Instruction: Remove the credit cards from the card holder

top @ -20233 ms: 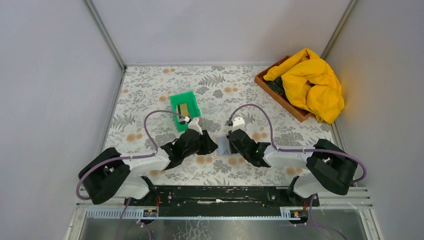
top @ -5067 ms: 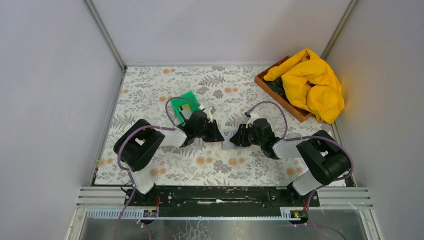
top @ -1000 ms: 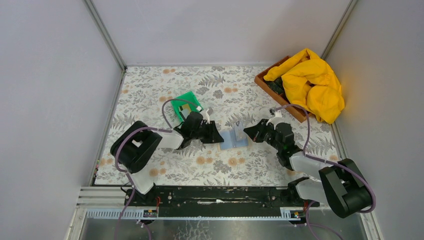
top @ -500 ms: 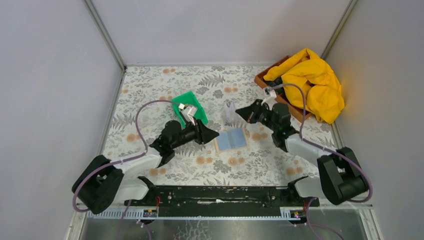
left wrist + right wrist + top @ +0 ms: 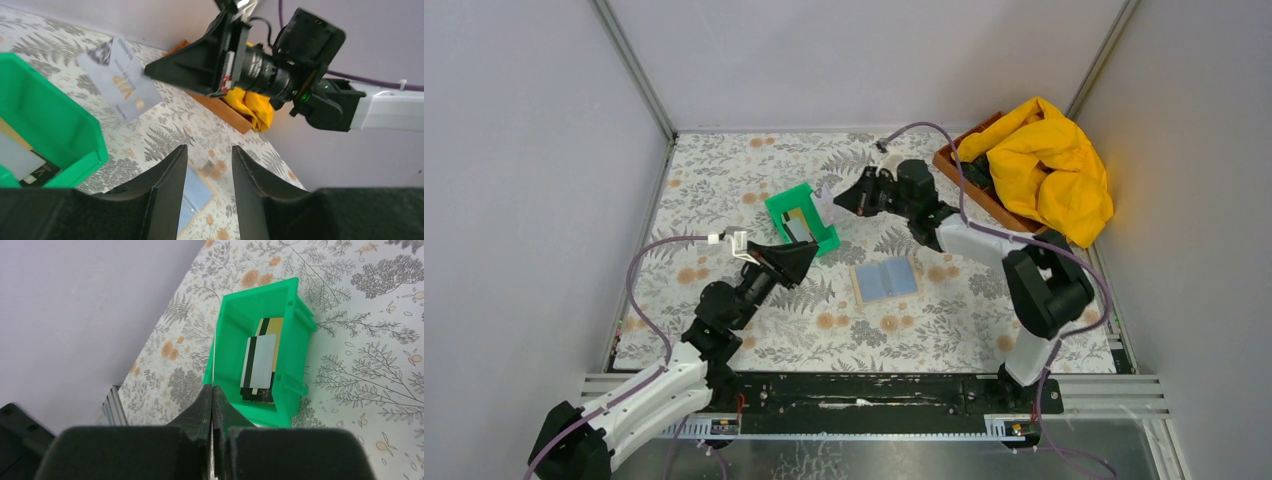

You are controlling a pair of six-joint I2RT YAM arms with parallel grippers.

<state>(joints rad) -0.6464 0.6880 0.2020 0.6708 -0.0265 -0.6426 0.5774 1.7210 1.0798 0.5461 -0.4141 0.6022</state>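
The greyish credit card (image 5: 120, 80), pinched between the right gripper's (image 5: 212, 389) pressed fingers, is hanging at the rim of the green bin (image 5: 230, 335) holding other cards (image 5: 260, 360), while the card holder (image 5: 885, 280) is lying open on the worktop (image 5: 724, 170) and the left gripper (image 5: 209, 150) is hovering, fingers spread: drop-off seemingly in hand, calling next for centring and release.

The left arm (image 5: 664, 385) and right arm (image 5: 972, 238) have white link shells and bulky matte-black joints, each trailing a thin purple cable (image 5: 370, 80). The left gripper (image 5: 207, 150) and right gripper (image 5: 212, 390) are black wedges.
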